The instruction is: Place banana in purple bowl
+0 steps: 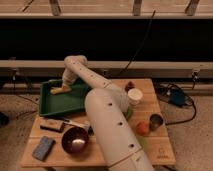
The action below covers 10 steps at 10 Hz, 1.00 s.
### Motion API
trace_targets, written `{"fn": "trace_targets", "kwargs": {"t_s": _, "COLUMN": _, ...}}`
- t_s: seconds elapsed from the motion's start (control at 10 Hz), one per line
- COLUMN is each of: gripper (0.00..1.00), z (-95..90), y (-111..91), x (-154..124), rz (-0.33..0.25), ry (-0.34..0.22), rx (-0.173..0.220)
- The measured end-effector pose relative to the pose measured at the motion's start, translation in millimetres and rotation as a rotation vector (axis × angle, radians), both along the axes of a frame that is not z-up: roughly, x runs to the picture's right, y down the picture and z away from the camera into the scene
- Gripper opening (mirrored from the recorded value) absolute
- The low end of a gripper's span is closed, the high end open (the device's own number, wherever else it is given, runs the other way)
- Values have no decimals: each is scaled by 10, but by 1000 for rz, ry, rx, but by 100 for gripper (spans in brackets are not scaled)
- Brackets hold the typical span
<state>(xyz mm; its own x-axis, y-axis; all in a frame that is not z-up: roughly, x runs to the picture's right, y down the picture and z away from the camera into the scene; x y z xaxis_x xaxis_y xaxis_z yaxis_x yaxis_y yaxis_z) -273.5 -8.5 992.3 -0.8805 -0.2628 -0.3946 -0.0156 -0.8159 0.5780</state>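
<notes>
The banana (59,91), small and yellow-orange, lies at the far left of the green tray (70,104). My gripper (63,86) is right at the banana, reaching down from the arm's elbow (75,62) above the tray. Whether it holds the banana cannot be made out. The purple bowl (76,140) stands at the front left of the wooden table (155,150), apart from the tray, with a bright glossy spot inside. My arm's wide white link (112,130) crosses the table's middle and hides part of it.
A blue sponge (43,148) lies left of the bowl. A flat bar (52,125) and cutlery (75,123) lie behind the bowl. A white cup (135,95), a metal cup (156,121) and a red-orange round item (142,128) stand on the right. Cables run behind the table.
</notes>
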Motion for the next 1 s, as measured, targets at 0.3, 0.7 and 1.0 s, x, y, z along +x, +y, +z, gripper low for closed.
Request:
{"fn": "trace_targets", "kwargs": {"t_s": 0.3, "gripper": 27, "z": -27, "y": -4, "x": 45, "rz": -1, "ry": -3, "rx": -6}}
{"fn": "trace_targets", "kwargs": {"t_s": 0.7, "gripper": 72, "z": -30, "y": 52, "x": 58, "rz": -14, "ry": -8, "rx": -16}}
{"fn": "trace_targets", "kwargs": {"t_s": 1.0, "gripper": 80, "z": -48, "y": 71, "x": 66, "rz": -18, "ry": -10, "rx": -18}}
